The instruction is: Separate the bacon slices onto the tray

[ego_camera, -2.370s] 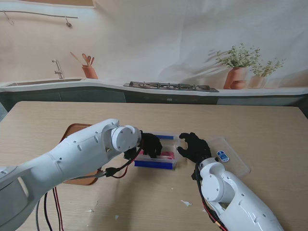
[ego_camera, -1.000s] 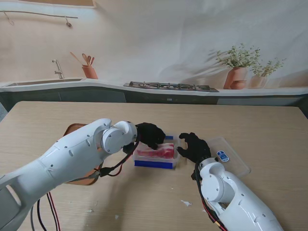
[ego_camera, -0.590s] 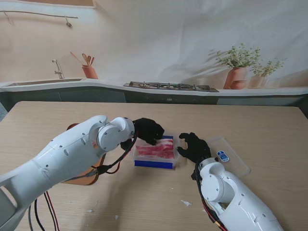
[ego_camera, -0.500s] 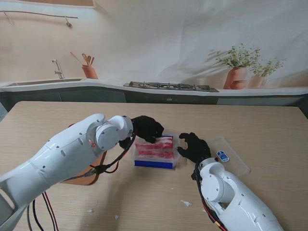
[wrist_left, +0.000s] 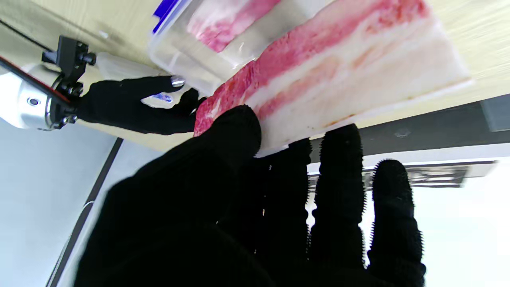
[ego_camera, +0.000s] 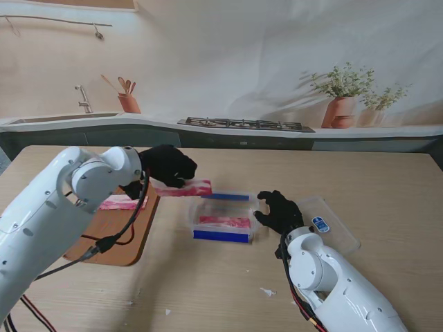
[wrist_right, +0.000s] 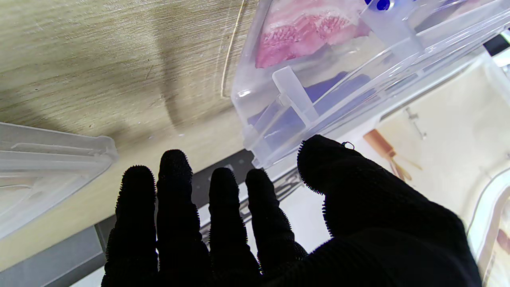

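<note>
While a bacon slice [ego_camera: 183, 188] is pinched between thumb and fingers of the left hand [ego_camera: 168, 164] and held above the table between the tray [ego_camera: 118, 228] and the clear container [ego_camera: 223, 223], another slice [ego_camera: 122, 203] is seen lying on the tray. More bacon [ego_camera: 225, 221] is left in the container, beside which the right hand [ego_camera: 278, 211] is held with fingers spread, grasping nothing.

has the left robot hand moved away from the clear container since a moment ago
Yes. The left robot hand, holding a bacon slice, has shifted left from over the clear container toward the tray.
</note>
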